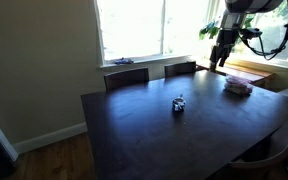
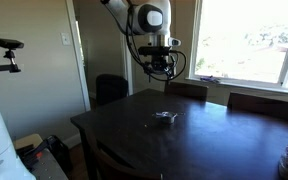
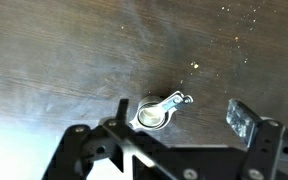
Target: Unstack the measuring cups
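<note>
Table edges: the dark table (image 1: 134, 130) fills the lower frame in both exterior views, and its right corner is cut off by the frame edge.
Cups' place: the measuring cups (image 1: 179, 103) sit near the table's middle, well away from every edge. In the wrist view they lie at lower centre.
Open room: there is bare wood all round the cups. A pinkish-white stack (image 1: 238, 86) lies well apart toward the right, and two chairs (image 1: 126, 77) stand at the far edge.
My jaws: my gripper (image 2: 162, 68) hangs above the table at upper centre, spread wide with nothing in it.
Long axis: in the wrist view the handles point right and slightly up with the bowl at the left end, so the axis runs nearly level.
Hard to make out: I cannot count the nested cups. In the exterior views they are only a small glint.
</note>
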Motion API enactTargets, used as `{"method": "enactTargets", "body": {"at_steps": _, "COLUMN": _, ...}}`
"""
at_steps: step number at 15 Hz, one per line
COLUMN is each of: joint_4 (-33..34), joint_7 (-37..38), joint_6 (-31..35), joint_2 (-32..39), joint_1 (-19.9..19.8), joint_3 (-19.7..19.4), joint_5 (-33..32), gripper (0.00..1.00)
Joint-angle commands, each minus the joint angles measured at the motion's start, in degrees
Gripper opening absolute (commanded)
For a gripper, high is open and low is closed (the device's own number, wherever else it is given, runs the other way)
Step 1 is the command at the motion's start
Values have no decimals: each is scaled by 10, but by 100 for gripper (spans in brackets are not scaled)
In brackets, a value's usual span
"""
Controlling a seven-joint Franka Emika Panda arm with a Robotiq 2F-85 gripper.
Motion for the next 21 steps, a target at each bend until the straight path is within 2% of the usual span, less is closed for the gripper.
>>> {"method": "enactTargets", "body": {"at_steps": 1, "joint_4": 40, "joint_7": 10, "joint_6": 22, "joint_2": 58, "joint_1": -18, "joint_3": 19, "joint_5": 14, "gripper": 100}}
{"method": "enactTargets", "body": {"at_steps": 2, "joint_4": 19, "joint_7": 5, "joint_6": 14, "joint_2": 35, "joint_1": -18, "joint_3": 20, "joint_5": 0, "gripper": 100}}
{"method": "enactTargets", "body": {"at_steps": 7, "joint_4": 44, "joint_7": 8, "joint_6": 15, "joint_2": 66, "joint_1": -23, "joint_3": 25, "joint_5": -1, "gripper": 100}}
{"method": "enactTargets", "body": {"at_steps": 9, "joint_4": 47, "joint_7": 28, "joint_6": 38, "joint_2": 79, "joint_1": -18, "joint_3": 24, "joint_5": -11, "gripper": 100}}
{"method": "enactTargets", "body": {"at_steps": 17, "joint_4": 117, "joint_7": 107, "joint_6": 112, "joint_2": 204, "joint_1": -25, "joint_3": 31, "joint_5": 2, "gripper": 100}}
{"method": "enactTargets", "body": {"at_steps": 21, "joint_4": 152, "joint_7": 161, "joint_6": 177, "joint_2": 270, "joint_1": -24, "joint_3": 26, "joint_5": 0, "gripper": 100}}
